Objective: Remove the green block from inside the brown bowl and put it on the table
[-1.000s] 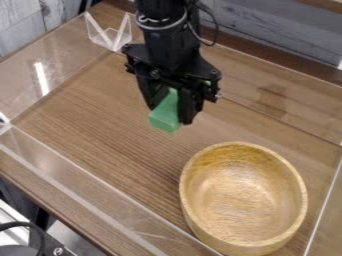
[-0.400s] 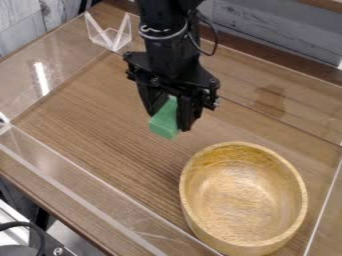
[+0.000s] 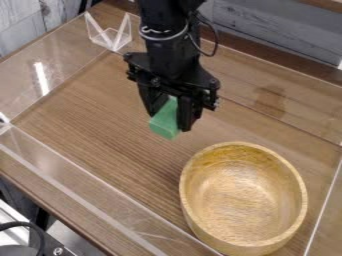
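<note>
At the far left, a clear acrylic wall [image 3: 60,55] edges the counter [image 3: 94,130]; there is glare on it, but a folded clear piece [image 3: 104,33] standing at the corner is easy to make out. Along the near left edge another clear wall [image 3: 80,190] blurs the wood grain behind it, and dark shapes below the counter at the near left corner are cut off by the frame.

Toward the middle, the black arm [image 3: 167,25] comes down from the top edge, its upper part out of frame. Its pincer [image 3: 168,112] points down at the counter and is clamped on the green block [image 3: 166,120], which sits between the two black fingers. Only the lower part of the block shows; the upper part is hidden inside the pincer. The block's bottom end is close to the wood, but whether it touches the counter or hangs just above cannot be told from this view.

To the near right lies the brown bowl [image 3: 287,175], with nothing inside. Its near rim ends just above the bottom edge. The block is to the left of the bowl and farther back, apart from its rim.
</note>
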Robot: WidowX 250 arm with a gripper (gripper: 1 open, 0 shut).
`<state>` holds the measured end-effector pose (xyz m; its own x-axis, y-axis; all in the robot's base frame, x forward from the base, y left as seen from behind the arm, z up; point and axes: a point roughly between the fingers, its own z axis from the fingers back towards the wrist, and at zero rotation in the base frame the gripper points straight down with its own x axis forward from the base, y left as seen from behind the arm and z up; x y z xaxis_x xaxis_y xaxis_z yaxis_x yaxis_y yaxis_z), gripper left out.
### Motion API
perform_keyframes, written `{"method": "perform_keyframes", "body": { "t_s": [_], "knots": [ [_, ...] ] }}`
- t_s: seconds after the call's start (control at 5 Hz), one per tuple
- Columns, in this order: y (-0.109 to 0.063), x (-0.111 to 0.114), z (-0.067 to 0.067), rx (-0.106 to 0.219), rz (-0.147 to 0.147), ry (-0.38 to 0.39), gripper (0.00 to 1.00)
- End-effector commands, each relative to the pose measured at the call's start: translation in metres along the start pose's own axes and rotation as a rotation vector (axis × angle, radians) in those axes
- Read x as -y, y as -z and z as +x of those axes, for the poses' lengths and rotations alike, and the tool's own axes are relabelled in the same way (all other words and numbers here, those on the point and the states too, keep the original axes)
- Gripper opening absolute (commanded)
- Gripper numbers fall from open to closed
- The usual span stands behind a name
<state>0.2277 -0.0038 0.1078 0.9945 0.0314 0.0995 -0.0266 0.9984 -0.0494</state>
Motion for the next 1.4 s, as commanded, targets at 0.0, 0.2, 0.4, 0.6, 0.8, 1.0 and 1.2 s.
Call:
{"method": "perform_keyframes", "body": {
  "t_s": [0.0, 0.2, 0.4, 0.6, 0.8, 1.0, 1.2],
  "knots": [
    [-0.006, -0.002, 0.006, 0.029, 0.003, -0.005, 0.0],
    [-0.006, -0.002, 0.007, 0.027, 0.004, -0.009, 0.0],
    [-0.005, -0.003, 0.007, 0.025, 0.004, -0.013, 0.0],
    [-0.005, -0.003, 0.008, 0.023, 0.004, -0.017, 0.0],
    [0.003, -0.008, 0.008, 0.021, 0.004, -0.018, 0.0],
    [0.011, -0.013, 0.008, 0.019, 0.001, -0.018, 0.0],
    [0.018, -0.018, 0.009, 0.017, -0.001, -0.019, 0.0]
  ]
}}
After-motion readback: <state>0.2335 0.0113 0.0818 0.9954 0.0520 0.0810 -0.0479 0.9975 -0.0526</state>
